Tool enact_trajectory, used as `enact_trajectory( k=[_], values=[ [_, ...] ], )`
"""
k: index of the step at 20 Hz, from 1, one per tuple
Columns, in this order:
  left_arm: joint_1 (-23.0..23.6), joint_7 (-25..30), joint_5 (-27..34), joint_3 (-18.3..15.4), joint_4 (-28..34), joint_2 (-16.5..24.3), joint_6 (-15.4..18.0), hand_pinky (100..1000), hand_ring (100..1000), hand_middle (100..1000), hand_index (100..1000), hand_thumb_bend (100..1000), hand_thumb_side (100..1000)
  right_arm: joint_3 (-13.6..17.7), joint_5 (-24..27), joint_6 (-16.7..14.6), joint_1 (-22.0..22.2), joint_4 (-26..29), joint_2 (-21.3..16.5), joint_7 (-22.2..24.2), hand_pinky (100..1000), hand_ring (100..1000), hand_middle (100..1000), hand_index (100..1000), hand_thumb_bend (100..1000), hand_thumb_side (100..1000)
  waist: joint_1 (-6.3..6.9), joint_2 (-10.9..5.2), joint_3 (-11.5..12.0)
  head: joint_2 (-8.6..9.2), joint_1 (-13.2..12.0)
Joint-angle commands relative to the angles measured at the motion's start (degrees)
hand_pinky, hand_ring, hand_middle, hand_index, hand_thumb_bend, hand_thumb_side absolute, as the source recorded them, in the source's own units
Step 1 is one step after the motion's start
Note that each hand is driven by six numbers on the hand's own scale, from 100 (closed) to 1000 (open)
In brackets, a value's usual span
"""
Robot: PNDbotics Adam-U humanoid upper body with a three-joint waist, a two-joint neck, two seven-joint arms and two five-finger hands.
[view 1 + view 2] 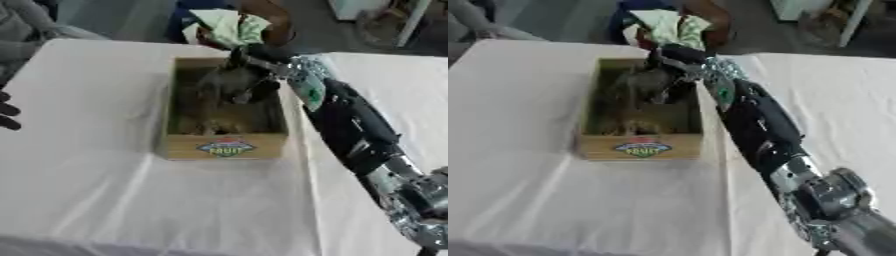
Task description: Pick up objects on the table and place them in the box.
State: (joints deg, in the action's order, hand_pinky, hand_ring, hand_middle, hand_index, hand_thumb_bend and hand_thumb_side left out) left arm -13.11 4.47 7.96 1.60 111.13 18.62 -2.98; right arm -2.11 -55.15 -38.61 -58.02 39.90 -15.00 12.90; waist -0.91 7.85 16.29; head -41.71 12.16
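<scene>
Reaching in from the right side of the view, the right hand (pixel 234 84) hung over the far half of the wooden crate (pixel 225 147), fingers pointing roughly level across it. Its grip could not be read: the fingers merged with something greyish beneath them, so whether they were clenched on an object or had let one go stayed unclear. Judging by the task, the hand was down at the crate's rim because this was the placing step, where an object is lowered rather than dropped from a height.

A brownish lump (pixel 213 126) lay on the crate floor against the near wall, just behind the panel with the colourful fruit label (pixel 226 147); it looked like an object already put away. No loose object showed on the white tablecloth (pixel 105 190) around the crate, so the job seemed near its end.

Left of the crate, at the view's edge, the left hand (pixel 7 111) showed only as dark fingertips, idle and well apart from the work; its pose could not be told either.

Beyond the crate's far wall sat a pale green and white bundle (pixel 671 25), off the table's far edge. The crate walls stood closest to the forearm, which crossed its right wall, so a straight upward lift looked safest for withdrawing.
</scene>
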Motion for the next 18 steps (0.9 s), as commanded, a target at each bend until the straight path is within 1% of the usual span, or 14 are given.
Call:
enact_trajectory(
  k=[1, 2, 3, 5, 7, 9, 11, 13, 15, 18],
  values=[
    [-0.6, 0.2, 0.2, -0.2, 1.0, 0.6, 0.1, 521, 575, 572, 761, 100, 835, 0.2, -3.4, 0.8, -1.6, 0.2, -0.7, -1.6, 647, 698, 610, 681, 471, 486, 0.28, -0.65, 0.0, 0.59, 0.1],
    [-0.6, 0.2, 0.2, -0.2, 1.0, 0.6, 0.1, 521, 576, 572, 761, 100, 835, 0.0, -4.4, 0.6, -1.5, 0.1, -0.7, -1.1, 661, 716, 630, 701, 476, 513, 0.22, -0.66, 0.0, 0.57, 0.1],
    [-0.5, 0.2, 0.1, -0.2, 1.0, 0.6, 0.1, 521, 575, 571, 761, 100, 836, -0.3, -5.3, 0.4, -1.4, 0.0, -0.7, -0.3, 688, 747, 679, 748, 487, 555, 0.18, -0.67, -0.1, 0.57, 0.0],
    [-0.4, 0.2, 0.1, -0.3, 0.9, 0.6, 0.0, 522, 575, 571, 761, 100, 836, -0.5, -7.0, -0.5, -1.4, 0.0, -0.8, 2.0, 706, 767, 722, 791, 496, 585, 0.11, -0.73, -0.3, 0.59, -0.1],
    [-0.3, 0.2, 0.0, -0.3, 0.8, 0.6, 0.0, 522, 575, 571, 762, 100, 836, -0.4, -7.3, -1.4, -1.4, 0.7, -1.0, 3.4, 713, 777, 751, 823, 499, 593, 0.08, -0.82, -0.4, 0.62, -0.2],
    [-0.2, 0.3, 0.0, -0.3, 0.8, 0.6, 0.1, 523, 575, 571, 762, 100, 837, -0.2, -6.4, -1.9, -1.4, 2.0, -1.5, 3.8, 711, 777, 759, 832, 496, 583, 0.08, -0.95, -0.5, 0.61, -0.4],
    [0.0, 0.2, -0.1, -0.5, 0.7, 0.6, 0.1, 523, 575, 571, 761, 100, 838, -0.3, -4.0, -2.6, -1.4, 4.0, -2.2, 3.4, 709, 775, 761, 832, 489, 560, 0.05, -1.09, -0.8, 0.53, -0.6],
    [0.4, 0.1, -0.2, -0.6, 0.6, 0.6, 0.1, 523, 575, 571, 760, 100, 840, -0.8, -0.5, -3.3, -1.2, 6.6, -3.2, 2.9, 705, 771, 761, 829, 484, 540, 0.03, -1.26, -1.3, 0.40, -1.0],
    [0.8, 0.0, -0.3, -0.7, 0.4, 0.7, 0.1, 523, 574, 571, 760, 100, 842, -1.7, 3.9, -3.9, -0.9, 9.6, -4.5, 2.8, 703, 769, 760, 827, 480, 524, -0.03, -1.42, -1.8, 0.24, -1.4],
    [1.6, -0.2, -0.5, -1.0, 0.0, 0.6, 0.1, 522, 574, 570, 760, 100, 848, -3.0, 11.7, -4.1, 0.4, 14.7, -6.9, 3.6, 690, 758, 758, 815, 467, 450, -0.05, -1.62, -2.9, 0.02, -2.2]
  ],
)
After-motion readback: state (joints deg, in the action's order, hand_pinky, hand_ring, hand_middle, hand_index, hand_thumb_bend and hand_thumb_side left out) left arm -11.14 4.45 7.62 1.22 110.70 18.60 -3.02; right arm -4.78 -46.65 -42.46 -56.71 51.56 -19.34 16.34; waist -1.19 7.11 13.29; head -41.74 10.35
